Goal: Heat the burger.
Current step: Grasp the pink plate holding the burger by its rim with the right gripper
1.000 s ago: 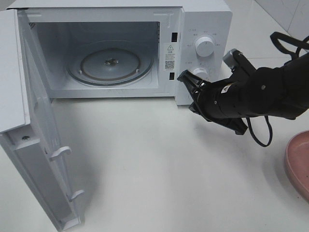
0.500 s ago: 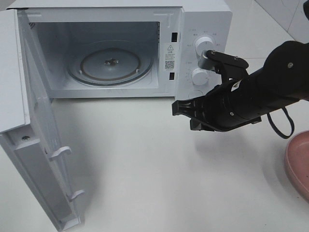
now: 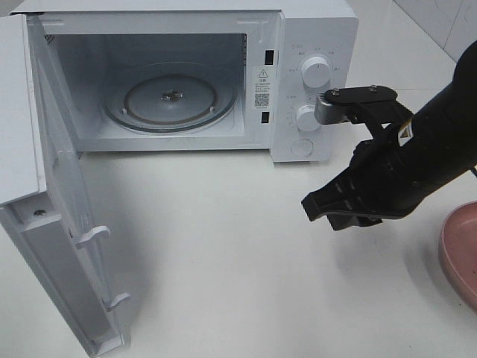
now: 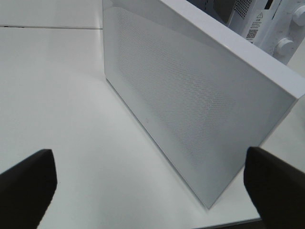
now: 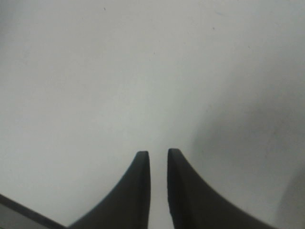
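Note:
The burger is out of view in every frame. The white microwave stands at the back with its door swung wide open to the left, and its glass turntable is bare. My right gripper hovers over the table in front of the control panel, pointing left; in the right wrist view its fingers are parted by a narrow gap with nothing between them. My left gripper is wide open and empty, facing the outer side of the microwave door.
A pink round plate is cut off by the right edge of the table view. Two knobs and a round button sit on the microwave's panel. The open door juts toward the front left.
My right arm has swung away from the microwave panel, down and to the right, and its fingers have parted slightly. The left gripper stays wide open.

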